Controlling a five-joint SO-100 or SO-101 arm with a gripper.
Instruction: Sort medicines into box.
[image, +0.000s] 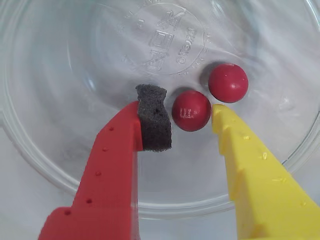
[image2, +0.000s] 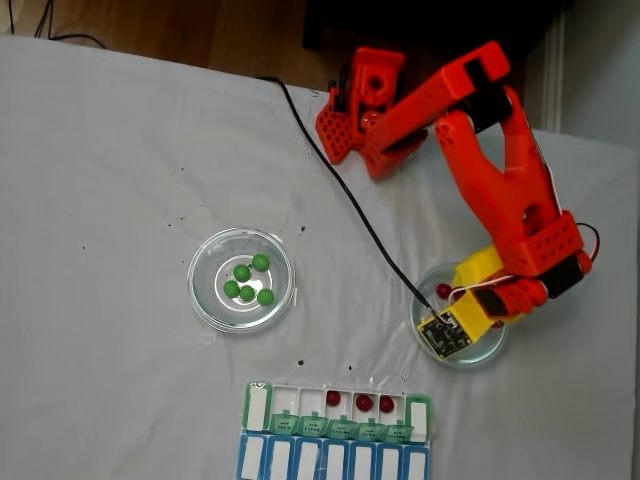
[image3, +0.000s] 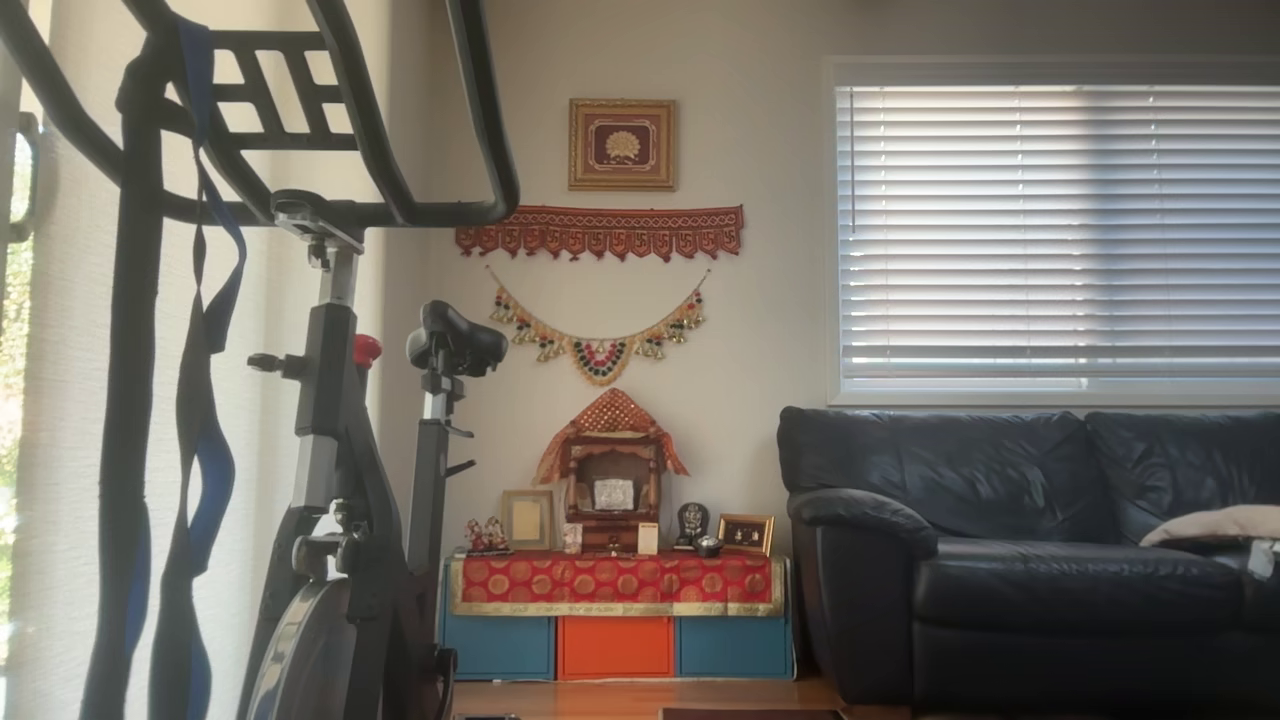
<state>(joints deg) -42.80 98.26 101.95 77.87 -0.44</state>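
two glossy dark red round balls (image: 191, 110) lie on the floor of the round clear glass dish (image: 60, 165) in the wrist view, the nearer one sitting in the gap of the end effector (image: 192, 122), whose fingers stand apart: the red finger with its dark foam pad (image: 154, 117) just to the ball's left, the yellow finger (image: 250, 165) just to its right, neither clearly pressing on it yet. the second red ball (image: 228, 82) rests a little beyond, near the first but outside the gap. this looks like the pick step for another red ball; the next move likely calls for closing squarely on the near ball without nudging it, then lifting clear of the dish rim. in the fixed view the orange arm (image2: 500, 190) reaches down into that dish at the right of the white cloth-covered surface (image2: 100, 150). the rectangular pill organiser with translucent green lids and white compartments (image2: 340, 410) lies along the bottom edge, its long axis running left to right, lids open, with three red balls (image2: 363, 402) in neighbouring compartments. well apart to the left, another glass dish (image2: 205, 300) holds five bright green balls (image2: 248, 282), untouched.
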